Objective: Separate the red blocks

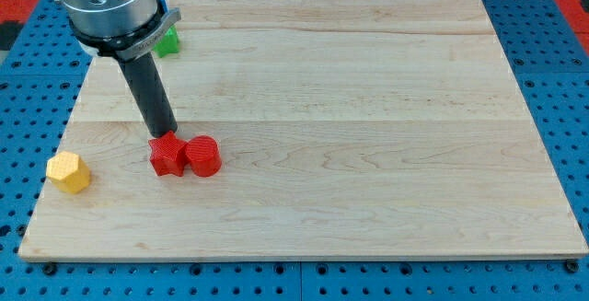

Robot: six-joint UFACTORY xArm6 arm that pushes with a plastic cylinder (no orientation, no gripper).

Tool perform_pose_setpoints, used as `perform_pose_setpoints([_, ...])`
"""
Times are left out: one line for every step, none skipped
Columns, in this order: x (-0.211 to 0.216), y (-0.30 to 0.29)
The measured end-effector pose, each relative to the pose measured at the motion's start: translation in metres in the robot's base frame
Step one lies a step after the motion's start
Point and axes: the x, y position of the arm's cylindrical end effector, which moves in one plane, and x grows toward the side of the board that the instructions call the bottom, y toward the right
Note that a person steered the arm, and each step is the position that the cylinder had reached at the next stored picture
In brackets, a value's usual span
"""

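Two red blocks sit side by side and touching at the view's lower left of the wooden board (368, 108). The left one is a red star-shaped block (167, 156). The right one is a red cylinder (202, 156). My tip (166, 134) stands right at the top edge of the red star block, touching or nearly touching it. The dark rod rises from there toward the view's upper left.
A yellow hexagonal block (68, 172) lies near the board's left edge, left of the red blocks. A green block (167, 41) sits at the view's upper left, partly hidden behind the arm. A blue pegboard surface (552, 62) surrounds the board.
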Motion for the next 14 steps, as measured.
perform_pose_setpoints([0.022,-0.011])
perform_pose_setpoints([0.031,-0.037])
perform_pose_setpoints([0.045,-0.069])
perform_pose_setpoints([0.066,-0.054])
perform_pose_setpoints([0.056,-0.004])
perform_pose_setpoints([0.045,0.054])
perform_pose_setpoints([0.031,0.101])
perform_pose_setpoints([0.006,0.12])
perform_pose_setpoints([-0.017,0.138])
perform_pose_setpoints([-0.02,0.188])
perform_pose_setpoints([-0.011,0.188])
perform_pose_setpoints([-0.006,0.188])
perform_pose_setpoints([-0.004,0.188])
perform_pose_setpoints([-0.01,0.208])
